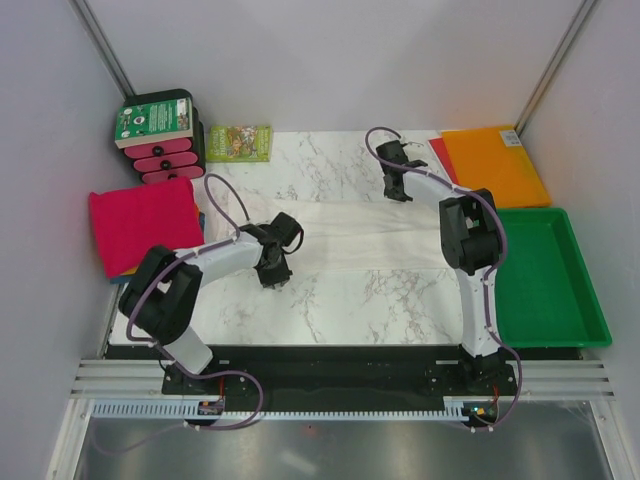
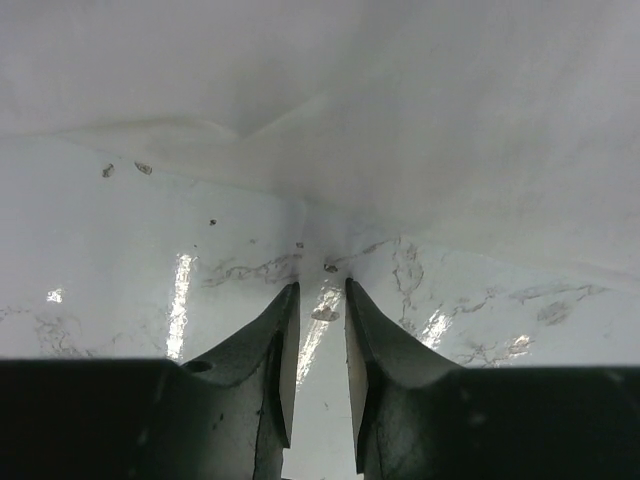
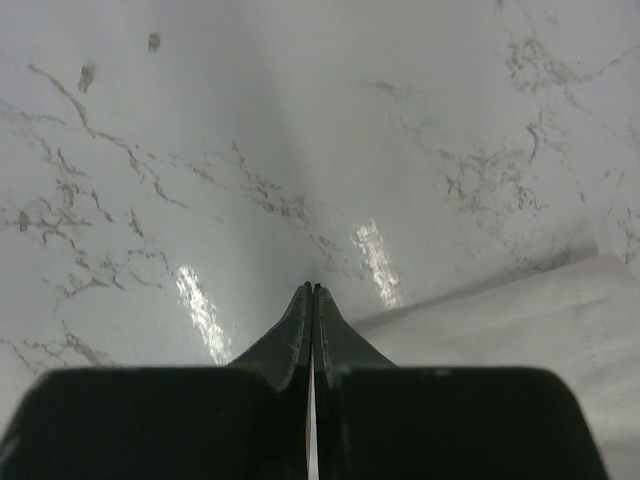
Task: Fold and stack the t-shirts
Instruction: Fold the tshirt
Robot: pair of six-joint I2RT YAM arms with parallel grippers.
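Note:
A thin white t-shirt (image 1: 365,232) lies spread across the middle of the marble table (image 1: 350,305). My left gripper (image 1: 275,272) is low at the shirt's near edge. In the left wrist view the left gripper (image 2: 322,286) has its jaws a narrow gap apart, with bare marble between them and the tips right at the white t-shirt's hem (image 2: 400,130). My right gripper (image 1: 396,190) is at the shirt's far right edge. Its jaws are shut tip to tip (image 3: 313,288), and the white shirt's edge (image 3: 520,320) runs up to the right finger. A folded pink shirt (image 1: 145,225) tops the pile at the left.
A green tray (image 1: 590,300) sits at the right, with a flat orange sheet (image 1: 495,165) behind it. At the back left stand a black and pink rack (image 1: 165,155) with a green box on top, and a green card (image 1: 238,142).

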